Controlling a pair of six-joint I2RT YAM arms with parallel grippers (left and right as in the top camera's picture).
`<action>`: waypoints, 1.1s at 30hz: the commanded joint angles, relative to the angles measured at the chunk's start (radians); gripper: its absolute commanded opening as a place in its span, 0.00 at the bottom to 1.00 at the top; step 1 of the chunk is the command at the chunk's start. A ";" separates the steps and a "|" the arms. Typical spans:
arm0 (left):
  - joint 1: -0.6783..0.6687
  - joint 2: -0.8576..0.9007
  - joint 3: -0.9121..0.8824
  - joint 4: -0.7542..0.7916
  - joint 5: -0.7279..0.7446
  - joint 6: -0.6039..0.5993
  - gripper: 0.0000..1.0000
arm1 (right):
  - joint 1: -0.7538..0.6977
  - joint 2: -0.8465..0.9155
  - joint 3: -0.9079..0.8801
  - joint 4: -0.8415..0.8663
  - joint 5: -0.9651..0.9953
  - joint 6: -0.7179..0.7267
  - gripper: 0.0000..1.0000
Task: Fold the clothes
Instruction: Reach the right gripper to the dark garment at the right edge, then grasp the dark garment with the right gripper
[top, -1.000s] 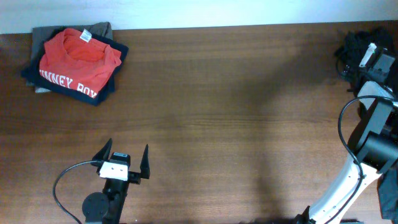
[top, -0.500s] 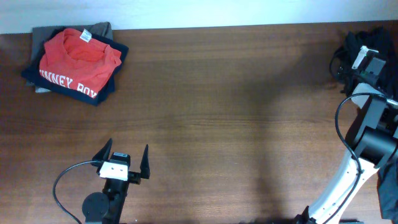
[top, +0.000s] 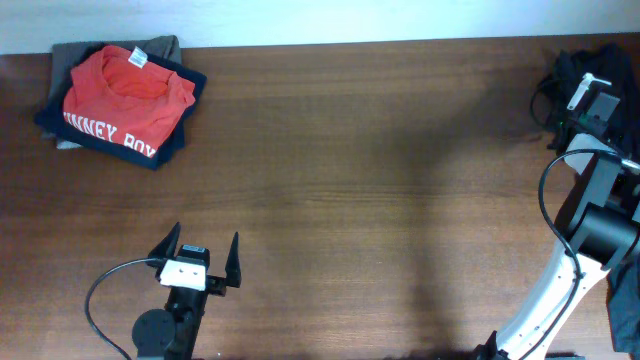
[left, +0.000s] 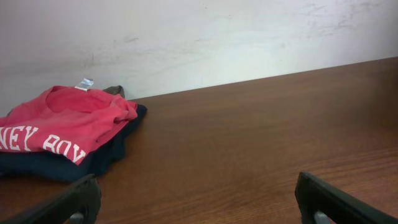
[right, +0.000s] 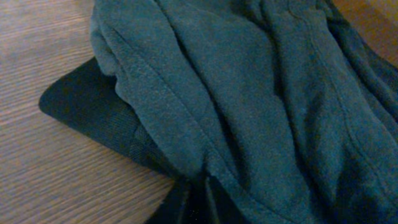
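Free room: I see bare table (top: 380, 170) across the whole middle, front to back; either arm could pass there. Ahead of the left gripper (top: 206, 234), open wood. Obstacle, far left corner: folded stack (top: 120, 100), close to the wall (left: 199, 37). Obstacle, far right edge: dark garment heap (right: 261, 93), crowding my right wrist view.

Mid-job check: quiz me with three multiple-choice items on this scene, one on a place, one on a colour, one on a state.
1. Where on the table are the dark garments? A) far right edge B) centre C) near left corner
2. Colour atop the folded stack? A) green B) red C) white
3. Left gripper? A) shut on cloth B) out of view C) open, empty
Answers: A, overhead shows them bunched there; B, a red T-shirt tops it; C, its jaws stand apart, nothing between.
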 joint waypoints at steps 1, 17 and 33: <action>0.006 -0.007 -0.006 -0.002 -0.007 0.016 0.99 | 0.009 -0.013 0.021 -0.004 0.002 0.061 0.06; 0.006 -0.007 -0.006 -0.002 -0.007 0.016 0.99 | 0.010 -0.206 0.022 -0.103 0.001 0.109 0.04; 0.006 -0.007 -0.006 -0.002 -0.007 0.016 0.99 | 0.137 -0.283 0.022 -0.278 -0.006 0.109 0.04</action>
